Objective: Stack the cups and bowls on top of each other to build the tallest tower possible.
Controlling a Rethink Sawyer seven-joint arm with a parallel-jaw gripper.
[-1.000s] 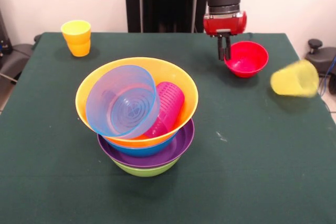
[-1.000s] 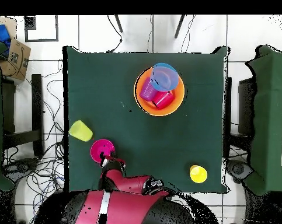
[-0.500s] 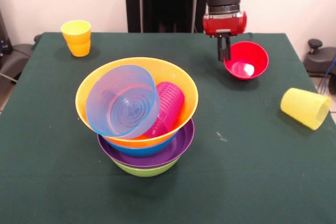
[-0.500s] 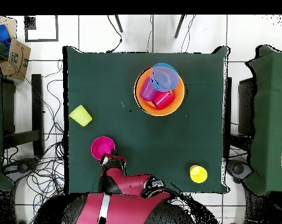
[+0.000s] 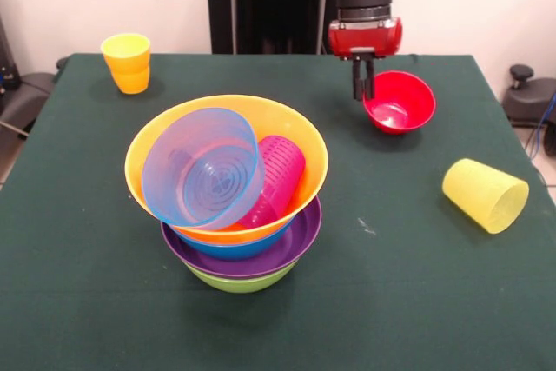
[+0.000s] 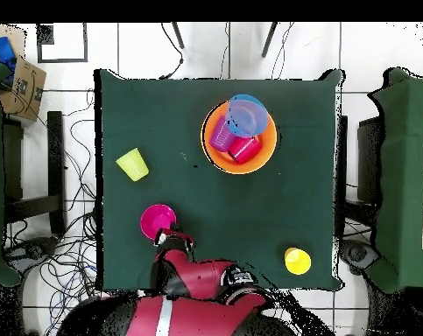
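The tower (image 5: 228, 215) stands mid-table: green bowl at the bottom, then purple, blue and the wide orange bowl (image 6: 239, 140). Inside the orange bowl lie a tilted translucent blue small bowl (image 5: 202, 169), a purple cup (image 5: 276, 178) and a red cup (image 6: 246, 149). My gripper (image 5: 360, 86) is shut on the left rim of the small red-pink bowl (image 5: 401, 103), also seen from overhead as the gripper (image 6: 167, 234) beside the bowl (image 6: 156, 220). A pale yellow cup (image 5: 484, 195) lies on its side at the right. An orange-yellow cup (image 5: 127, 62) stands upright at the far left.
In the overhead view the pale yellow cup (image 6: 132, 164) lies close to the table's left edge (image 6: 99, 175). Chairs and cables surround the green table.
The pale yellow cup has tumbled and rolled toward the front of the table, then come to rest on its side. My gripper and the red-pink bowl have shifted slightly left.
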